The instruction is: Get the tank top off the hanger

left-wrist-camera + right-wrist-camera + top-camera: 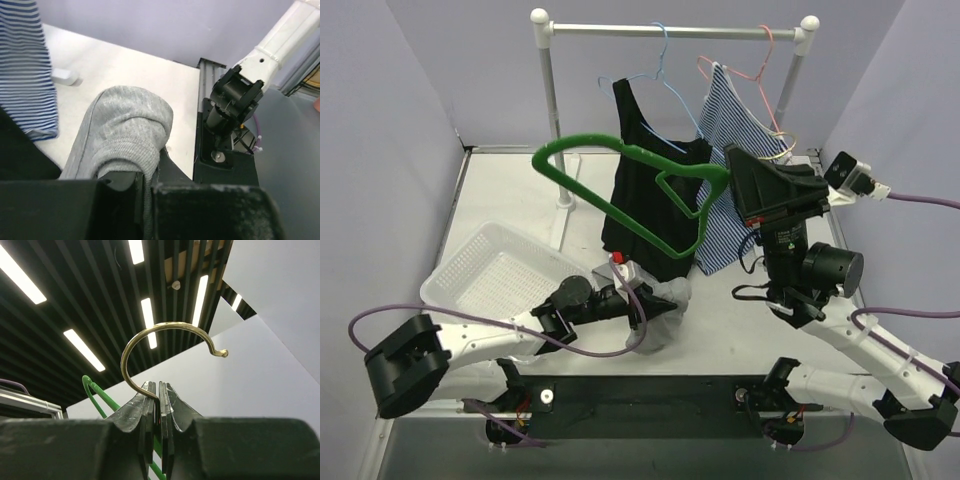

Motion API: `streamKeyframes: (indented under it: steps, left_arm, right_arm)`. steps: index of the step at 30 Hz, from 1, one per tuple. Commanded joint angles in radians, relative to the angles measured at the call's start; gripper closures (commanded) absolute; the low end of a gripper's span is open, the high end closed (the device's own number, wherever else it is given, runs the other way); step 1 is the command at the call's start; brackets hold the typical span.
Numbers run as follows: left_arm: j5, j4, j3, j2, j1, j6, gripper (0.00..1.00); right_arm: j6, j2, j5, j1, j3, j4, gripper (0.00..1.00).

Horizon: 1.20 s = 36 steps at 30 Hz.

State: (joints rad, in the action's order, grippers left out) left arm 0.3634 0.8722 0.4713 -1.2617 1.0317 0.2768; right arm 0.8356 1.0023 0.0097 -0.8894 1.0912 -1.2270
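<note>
The table [510, 200] has a clothes rack [670, 30] at the back. The green hanger [620, 148] is up in the air, and the right gripper [159, 390] pinches its gold hook [170, 325] tight. The gray tank top [662, 318] is down low beside the white basket [490, 265], squeezed in the left gripper [632, 298].

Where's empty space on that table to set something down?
Bare table lies behind the basket, left of the rack post, and between the grey cloth and the right arm. The basket is empty too. The middle is crowded: black top, striped top, green hanger.
</note>
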Motion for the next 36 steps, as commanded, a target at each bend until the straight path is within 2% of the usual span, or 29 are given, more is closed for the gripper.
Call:
streamKeyframes:
  steps: [1, 2, 3, 4, 6, 11, 15, 20, 26, 31, 36]
  left_arm:
    - [-0.115, -0.232, 0.091, 0.168, 0.002, -0.063, 1.0]
    - [-0.156, -0.371, 0.119, 0.223, 0.002, -0.083, 1.0]
    - [-0.182, -0.427, 0.15, 0.249, 0.001, -0.121, 1.0]
    - [-0.201, -0.47, 0.194, 0.275, 0.001, -0.137, 1.0]
    - [-0.277, -0.553, 0.239, 0.346, -0.002, -0.177, 1.0]
    - [-0.522, -0.775, 0.488, 0.383, -0.01, -0.228, 1.0]
    - [-0.642, -0.906, 0.639, 0.34, -0.028, -0.322, 1.0]
    - [-0.777, -0.938, 0.743, 0.328, -0.094, -0.367, 1.0]
    - [-0.719, -0.993, 0.999, 0.28, -0.215, -0.38, 1.0]
    - [-0.712, -1.039, 1.212, 0.214, -0.217, -0.442, 1.0]
    - [-0.71, -1.035, 1.335, 0.157, -0.217, -0.478, 1.0]
  right_arm:
    - [-0.051, -0.119, -0.045, 0.013, -0.079, -0.05, 1.0]
    - [-0.085, -0.146, -0.091, 0.014, -0.099, -0.026, 1.0]
    - [-0.111, -0.204, -0.117, 0.014, -0.134, 0.006, 1.0]
    - [-0.134, -0.235, -0.143, 0.014, -0.148, 0.091, 1.0]
    - [-0.194, -0.319, -0.183, 0.015, -0.209, 0.159, 1.0]
    - [-0.21, -0.464, -0.183, 0.014, -0.375, 0.193, 1.0]
    - [-0.242, -0.55, -0.226, 0.014, -0.384, 0.3, 1.0]
    - [-0.233, -0.649, -0.293, 0.012, -0.419, 0.44, 1.0]
    - [-0.25, -0.777, -0.269, 0.012, -0.52, 0.558, 1.0]
    - [-0.265, -0.837, -0.237, 0.012, -0.583, 0.649, 1.0]
    - [-0.265, -0.864, -0.209, 0.012, -0.637, 0.666, 1.0]
